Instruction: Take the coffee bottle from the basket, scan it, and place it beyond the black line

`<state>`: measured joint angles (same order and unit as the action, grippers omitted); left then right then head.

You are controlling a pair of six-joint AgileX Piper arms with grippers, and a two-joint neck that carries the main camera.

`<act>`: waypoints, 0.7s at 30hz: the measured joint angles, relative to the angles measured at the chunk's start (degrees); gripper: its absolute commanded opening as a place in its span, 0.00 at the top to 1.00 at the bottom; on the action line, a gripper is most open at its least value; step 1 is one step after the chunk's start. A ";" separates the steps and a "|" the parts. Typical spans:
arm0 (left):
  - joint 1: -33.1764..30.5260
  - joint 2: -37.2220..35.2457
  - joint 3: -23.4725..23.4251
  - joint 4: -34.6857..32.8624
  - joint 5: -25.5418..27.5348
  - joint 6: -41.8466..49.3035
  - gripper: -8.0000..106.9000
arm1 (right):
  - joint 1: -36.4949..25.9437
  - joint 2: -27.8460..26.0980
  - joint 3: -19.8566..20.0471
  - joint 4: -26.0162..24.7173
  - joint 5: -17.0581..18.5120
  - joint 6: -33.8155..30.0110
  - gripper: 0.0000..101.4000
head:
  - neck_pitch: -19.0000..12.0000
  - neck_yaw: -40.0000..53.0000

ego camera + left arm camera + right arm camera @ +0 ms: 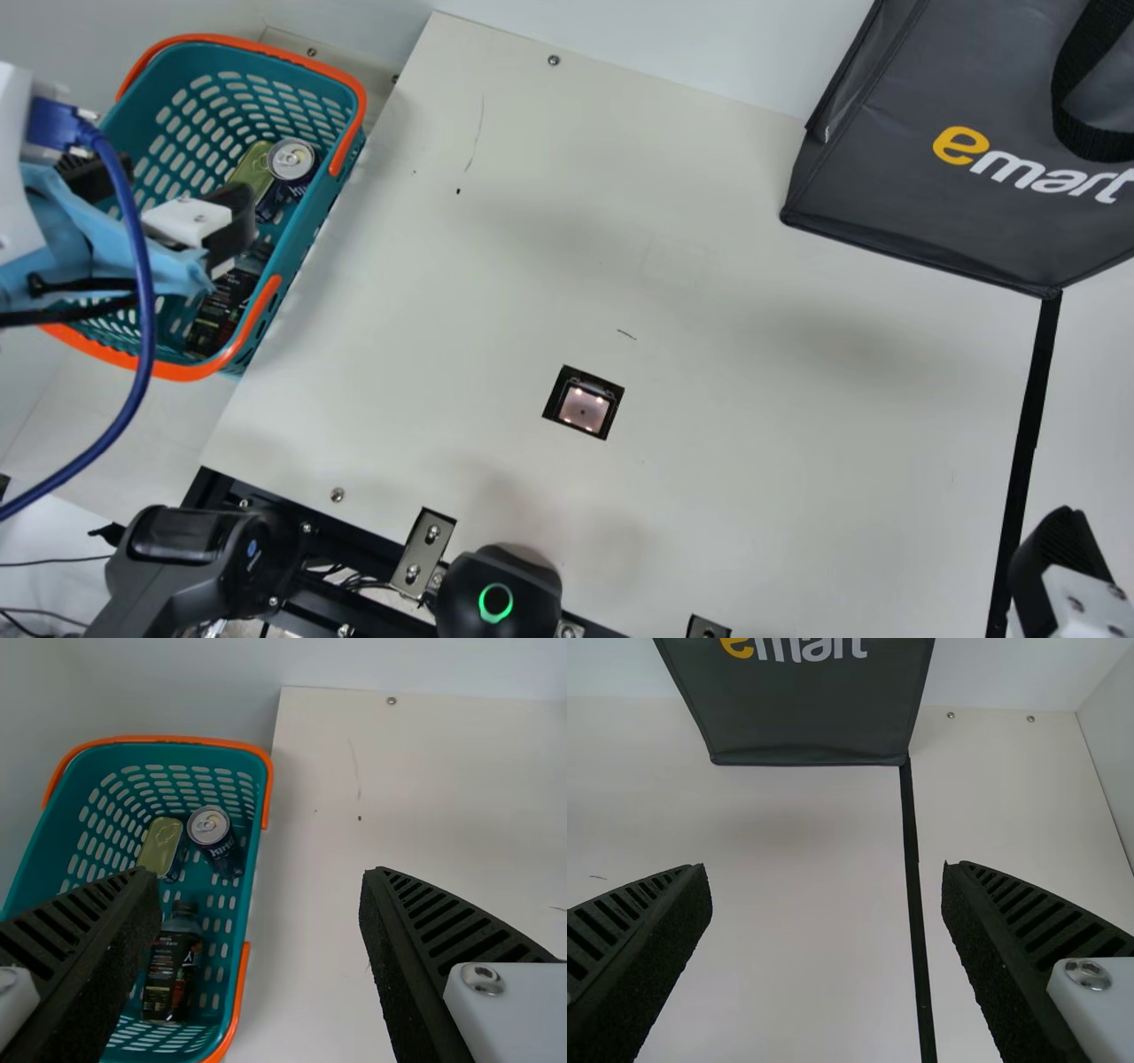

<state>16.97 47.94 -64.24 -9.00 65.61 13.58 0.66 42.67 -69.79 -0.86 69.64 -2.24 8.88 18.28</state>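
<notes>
Hovering spread and empty, your left gripper [257, 875], the nearer, has the dark, capped plastic coffee bottle [172, 970] below, inside the orange-handled teal lattice basket [245, 890], bottle's long axis crossing your closing direction.

Yellow and white lettering [1045, 169] on the grey bag [912, 213]; pale print [221, 851] on the can [210, 826] and coffee bottle [166, 981]
</notes>
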 measured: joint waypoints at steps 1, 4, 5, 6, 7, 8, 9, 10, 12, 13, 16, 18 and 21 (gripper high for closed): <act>1.29 0.14 0.13 -0.69 -0.16 0.83 0.15 | 0.00 0.00 0.00 0.00 0.00 0.00 0.10 | 0.00 0.00; 5.11 1.35 0.70 -2.93 -1.05 4.14 0.15 | 0.00 0.00 0.00 0.00 0.00 0.00 0.10 | 0.00 0.00; 6.54 1.69 0.83 -3.75 -1.22 5.43 0.15 | 0.00 0.00 0.00 0.00 -0.05 0.00 0.10 | 0.00 0.00; 7.99 2.22 0.92 -4.57 -1.48 6.76 0.15 | 0.00 0.00 0.00 0.00 -0.05 0.00 0.10 | 0.00 0.00; 9.13 2.58 1.17 -5.25 -1.57 8.11 0.15 | 0.00 0.00 0.00 0.00 0.00 0.00 0.10 | 0.00 0.00; 10.64 3.08 1.37 -6.13 -1.84 9.60 0.15 | 0.00 0.00 0.00 0.00 -0.01 0.00 0.10 | 0.00 0.00; 12.13 3.54 1.55 -6.99 -1.95 11.04 0.15 | 0.00 0.00 0.00 0.00 -0.01 0.00 0.10 | -0.09 0.00; 13.64 3.92 1.57 -7.69 -2.10 12.25 0.15 | 0.00 0.00 0.00 0.00 -0.01 0.00 0.10 | 0.00 0.00; 16.72 4.95 1.95 -9.52 -2.20 15.47 0.15 | 0.00 0.00 0.00 0.00 -0.01 0.00 0.10 | 0.00 0.00; 17.93 5.49 2.04 -10.45 -2.29 16.76 0.15 | 0.00 0.00 0.00 0.00 -0.01 0.00 0.10 | 0.00 0.00; 22.25 7.09 2.58 -13.00 -2.29 21.49 0.15 | 0.00 0.00 0.00 0.00 -0.01 0.00 0.10 | -0.09 0.00; 25.28 8.30 2.84 -14.76 -2.29 25.31 0.15 | 0.00 0.00 0.00 0.00 -0.01 0.00 0.10 | 0.00 0.00; 29.67 10.16 3.09 -16.94 -2.18 30.14 0.15 | 0.00 0.00 0.00 0.00 -0.01 0.00 0.10 | 0.00 0.00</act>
<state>46.64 58.10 -61.15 -25.93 63.43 43.72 0.66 42.67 -69.79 -0.86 69.64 -2.24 8.88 18.28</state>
